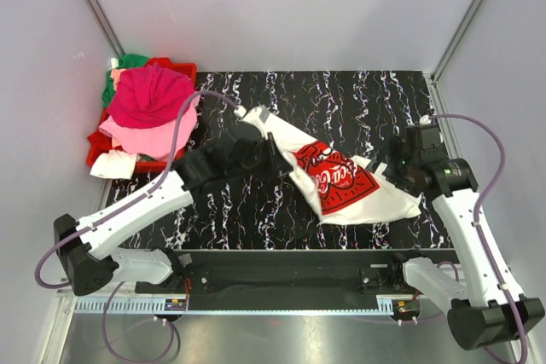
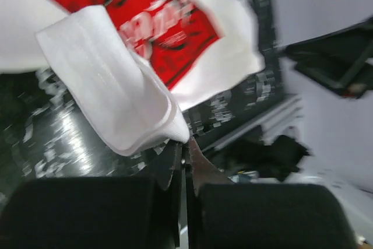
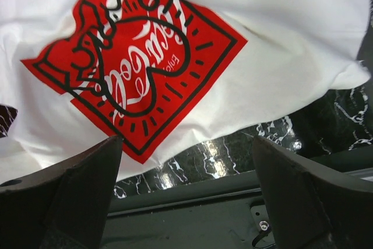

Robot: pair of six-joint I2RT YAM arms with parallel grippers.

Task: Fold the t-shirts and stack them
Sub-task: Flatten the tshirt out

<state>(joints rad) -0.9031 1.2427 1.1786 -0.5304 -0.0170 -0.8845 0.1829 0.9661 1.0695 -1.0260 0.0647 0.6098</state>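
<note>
The large white t-shirt [image 1: 375,202] with a red-and-white print [image 1: 334,175] lies partly bunched in the middle of the black marbled mat [image 1: 341,95]. My left gripper [image 1: 277,159] is at its left part, and in the left wrist view it [image 2: 185,144] is shut, pinching a folded white edge of the shirt [image 2: 116,86]. My right gripper [image 1: 394,168] is at the shirt's right side. In the right wrist view it [image 3: 186,167] is wide open and empty, hovering over the shirt's hem [image 3: 280,56] and print [image 3: 134,68].
A red plastic bin [image 1: 183,67] stands at the far left. It holds a pile of shirts: magenta [image 1: 149,95], pink [image 1: 153,135], green [image 1: 128,61], and a white one [image 1: 113,164] hanging over the front. Grey walls close in both sides.
</note>
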